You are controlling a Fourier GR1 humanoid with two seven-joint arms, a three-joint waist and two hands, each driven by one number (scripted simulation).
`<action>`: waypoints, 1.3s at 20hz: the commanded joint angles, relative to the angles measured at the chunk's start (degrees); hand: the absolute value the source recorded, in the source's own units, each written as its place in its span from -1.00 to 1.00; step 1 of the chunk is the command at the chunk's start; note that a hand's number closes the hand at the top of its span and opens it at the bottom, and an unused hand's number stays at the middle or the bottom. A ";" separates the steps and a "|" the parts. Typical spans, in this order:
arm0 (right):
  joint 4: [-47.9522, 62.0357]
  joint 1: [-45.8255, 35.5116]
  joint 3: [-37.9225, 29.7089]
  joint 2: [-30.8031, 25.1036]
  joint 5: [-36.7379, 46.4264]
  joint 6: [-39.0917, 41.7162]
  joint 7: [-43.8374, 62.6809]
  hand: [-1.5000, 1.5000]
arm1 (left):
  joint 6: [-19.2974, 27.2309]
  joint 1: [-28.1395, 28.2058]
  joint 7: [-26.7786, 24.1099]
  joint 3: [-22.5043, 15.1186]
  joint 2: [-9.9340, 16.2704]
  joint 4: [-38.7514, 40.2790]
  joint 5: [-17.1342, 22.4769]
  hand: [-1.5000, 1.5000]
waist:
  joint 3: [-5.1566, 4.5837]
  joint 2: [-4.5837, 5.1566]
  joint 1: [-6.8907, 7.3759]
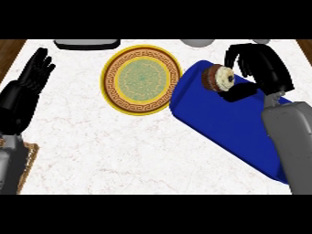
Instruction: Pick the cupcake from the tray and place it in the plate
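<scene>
**Right hand closes on the cupcake**

Now the right hand (256,68) sits over the far end of the blue tray (219,123), its fingers curled above the cupcake (219,77) and its thumb tucked just below it, so the cupcake is pinched between them. Whether the cupcake touches the tray or is lifted off it cannot be told. Just to the left of that hand lies the plate (142,80), its rim touching the tray's edge. Well away to the left, the left hand (33,73) rests open, fingers up.
</scene>
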 commanded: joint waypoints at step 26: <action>55.11 -35.25 13.64 14.99 -7.06 -22.27 4.60 1.00 | -0.74 -5.43 2.33 -3.14 -3.45 -0.08 -1.58 0.00 | 0.00 1.74 5.71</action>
